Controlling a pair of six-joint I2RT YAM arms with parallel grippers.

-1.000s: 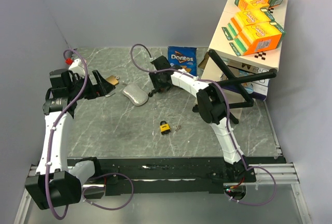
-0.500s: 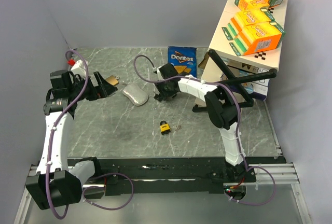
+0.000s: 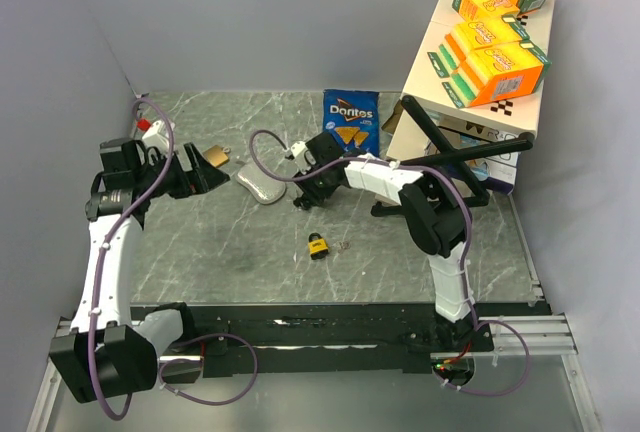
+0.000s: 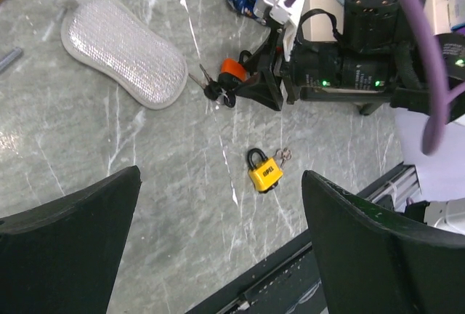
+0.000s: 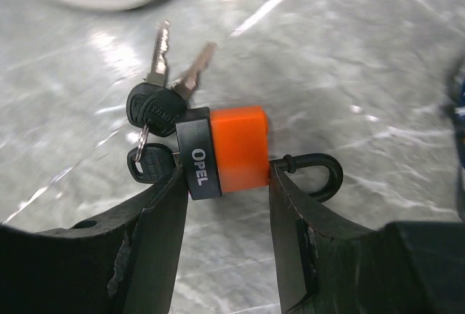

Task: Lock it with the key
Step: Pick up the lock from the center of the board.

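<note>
Bench (image 3: 200, 242): grey marble, walls (image 3: 280, 12) on three sides.
Right edge: stacked boxes (image 3: 495, 62).
Right tool (image 5: 227, 174): clamped on orange padlock (image 5: 240, 147).
Left tool (image 4: 220, 179): gaping, holding nothing.

Grey marble-look table (image 3: 230, 242). At the far middle a blue Doritos bag (image 3: 350, 115) lies flat. Near-left of it is a silvery oval mesh pad (image 3: 259, 185), and a bit further left a small tan card-like piece (image 3: 216, 155), can't tell what it is. The far right corner has a white shelf (image 3: 425, 67) with orange snack boxes (image 3: 497, 60) piled on top, green on their ends. A black stand (image 3: 470, 150) leans across the front of that shelf.
</note>
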